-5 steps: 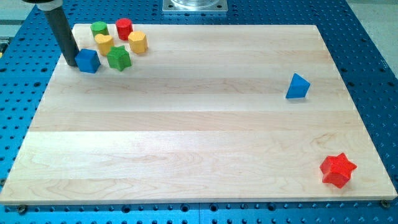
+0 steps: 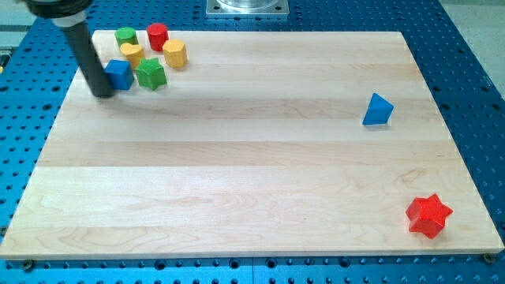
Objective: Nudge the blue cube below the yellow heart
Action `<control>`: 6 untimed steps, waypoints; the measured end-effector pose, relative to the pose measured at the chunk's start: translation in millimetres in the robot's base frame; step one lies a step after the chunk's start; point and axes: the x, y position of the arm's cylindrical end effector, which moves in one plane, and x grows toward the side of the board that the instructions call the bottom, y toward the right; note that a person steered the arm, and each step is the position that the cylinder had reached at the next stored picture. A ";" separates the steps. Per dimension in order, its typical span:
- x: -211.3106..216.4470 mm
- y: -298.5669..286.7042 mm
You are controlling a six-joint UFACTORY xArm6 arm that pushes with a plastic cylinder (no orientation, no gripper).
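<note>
Touching blue cube [image 2: 120,74], seemingly off-centre: my tip [image 2: 103,92].

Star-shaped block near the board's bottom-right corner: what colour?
Red. The star block shows plainly in the camera view, alone at the view's bottom right.

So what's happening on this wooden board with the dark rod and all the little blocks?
A robot arm is pushing blocks with a rod. My tip sits at the view's left side of the blue cube, touching or nearly touching it. The cube lies just below the yellow heart, beside a green star. A green cylinder, red cylinder and yellow hexagon cluster near them. A blue triangle and red star sit far off at the view's right.
</note>
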 end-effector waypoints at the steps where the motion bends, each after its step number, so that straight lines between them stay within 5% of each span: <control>1: -18.7 -21.0; 6: 112.2 -36.2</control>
